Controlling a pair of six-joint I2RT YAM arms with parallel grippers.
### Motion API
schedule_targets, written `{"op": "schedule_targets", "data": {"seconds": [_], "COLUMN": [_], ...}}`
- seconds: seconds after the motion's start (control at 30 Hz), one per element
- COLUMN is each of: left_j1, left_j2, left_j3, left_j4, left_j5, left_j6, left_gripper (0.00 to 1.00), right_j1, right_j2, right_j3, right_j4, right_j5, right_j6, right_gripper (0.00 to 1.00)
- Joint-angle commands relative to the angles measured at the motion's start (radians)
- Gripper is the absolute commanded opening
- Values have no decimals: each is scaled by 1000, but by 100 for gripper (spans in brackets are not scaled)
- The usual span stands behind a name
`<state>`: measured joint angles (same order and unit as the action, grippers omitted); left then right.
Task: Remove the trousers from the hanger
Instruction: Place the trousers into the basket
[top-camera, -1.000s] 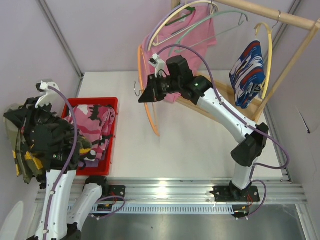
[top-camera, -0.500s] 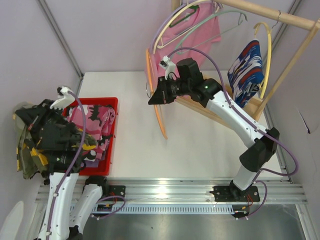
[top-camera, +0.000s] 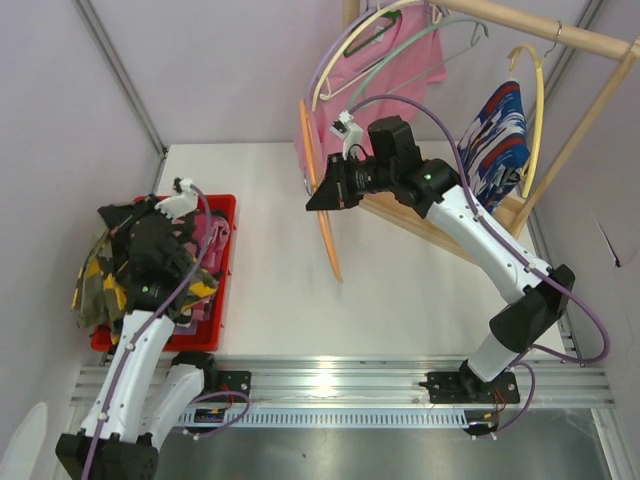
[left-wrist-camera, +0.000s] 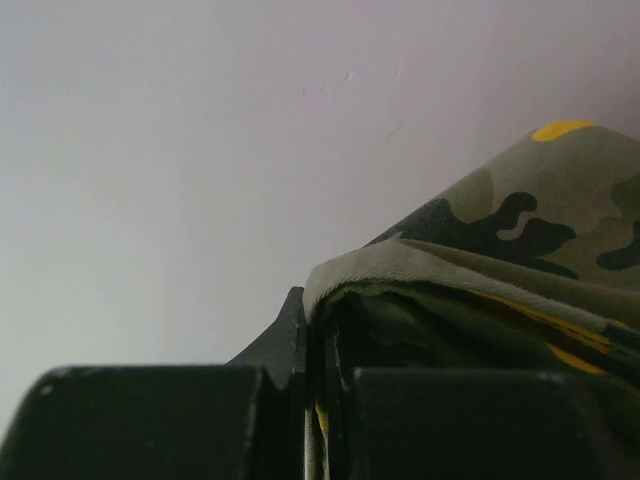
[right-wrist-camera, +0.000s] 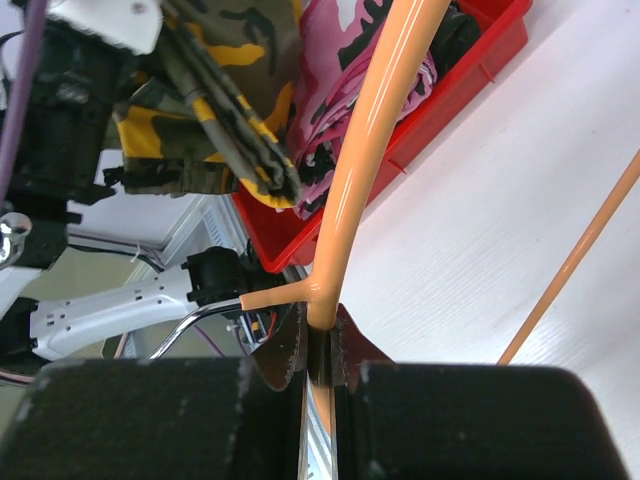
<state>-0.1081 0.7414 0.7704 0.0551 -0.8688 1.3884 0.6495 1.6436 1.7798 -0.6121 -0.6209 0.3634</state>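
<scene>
Your left gripper (left-wrist-camera: 315, 345) is clamping a fold of the yellow-olive camouflage trousers (top-camera: 97, 288), which are hanging at the left of the top view, across the left rim of the red bin (top-camera: 216, 200). If you let go here, much of the cloth is likely to slide outside the bin, since it is draping past the rim.

Your right gripper (right-wrist-camera: 320, 345) is pinching the bare orange hanger (top-camera: 326, 215) at centre frame. Held by one thin rod, it could swivel and snag the pink T-shirt (top-camera: 385, 75) above it.

The right wrist view is showing the grip sitting right beside the metal hook (right-wrist-camera: 188, 333). It is also showing the pink-and-black camouflage pair (right-wrist-camera: 345, 80) in the bin. Only the top view is showing the blue, white and red pair (top-camera: 497, 140), on its hanger at upper right.
</scene>
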Motion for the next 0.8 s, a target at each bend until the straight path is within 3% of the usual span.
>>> {"op": "schedule_targets", "data": {"seconds": [0.0,0.2,0.33,0.53,0.67,0.77], "left_j1": [-34,-76,-84,-119,-128,-148], "left_j2": [56,205,286,479,549,533], "left_j3": [59,26,75,161,237,260], "left_j4": [112,192,196,200,68,-125], "left_j5": [63,113,114,12,7,88], "left_j6": [-55,-117,-241,-255,-385,-524], "left_gripper": [0,0,0,1,1,15], "right_j1": [-13,-13,-11,-10,-8,-8], "right_j2": [-83,-113,-125,-130,-143,-149], "right_j3": [-23,-52,-63,-65,-71,-74], "right_j4": [75,81,86,80,65,55], "right_j5": [1,26,32,35,52,59], "right_j6": [15,26,35,37,28,26], "right_gripper": [0,0,0,0,0,0]}}
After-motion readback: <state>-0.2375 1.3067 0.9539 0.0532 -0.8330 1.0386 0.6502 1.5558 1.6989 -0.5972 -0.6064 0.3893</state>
